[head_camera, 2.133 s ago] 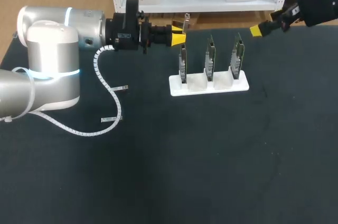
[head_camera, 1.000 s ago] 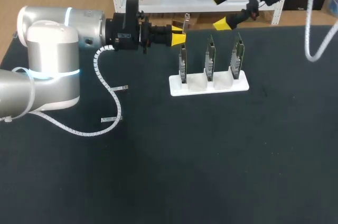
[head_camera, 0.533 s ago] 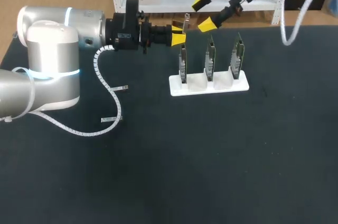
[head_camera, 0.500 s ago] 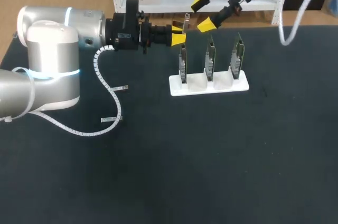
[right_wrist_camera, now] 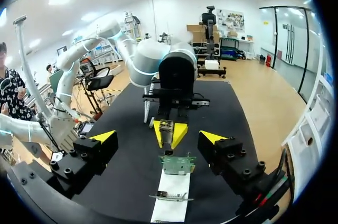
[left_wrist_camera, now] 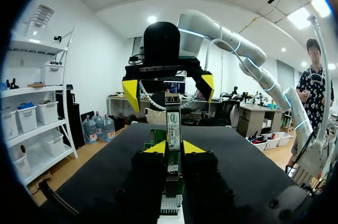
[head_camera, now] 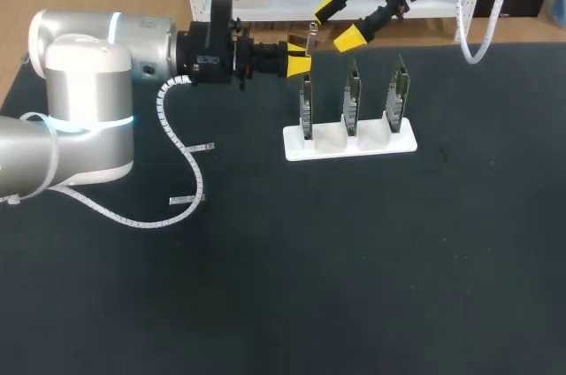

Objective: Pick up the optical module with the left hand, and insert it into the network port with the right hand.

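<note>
White stand (head_camera: 349, 143), green boards (head_camera: 352, 92), black table (head_camera: 354, 260).

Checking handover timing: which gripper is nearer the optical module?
Left. The left gripper is shut on the optical module; the right gripper is open, facing it, not touching.

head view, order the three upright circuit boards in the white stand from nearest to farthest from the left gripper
From the left gripper, shut on the optical module:
1. left board, at the left end of the white stand, right next to the gripper.
2. middle board, in the centre slot.
3. right board, at the stand's right end, on the right arm's side.
</note>
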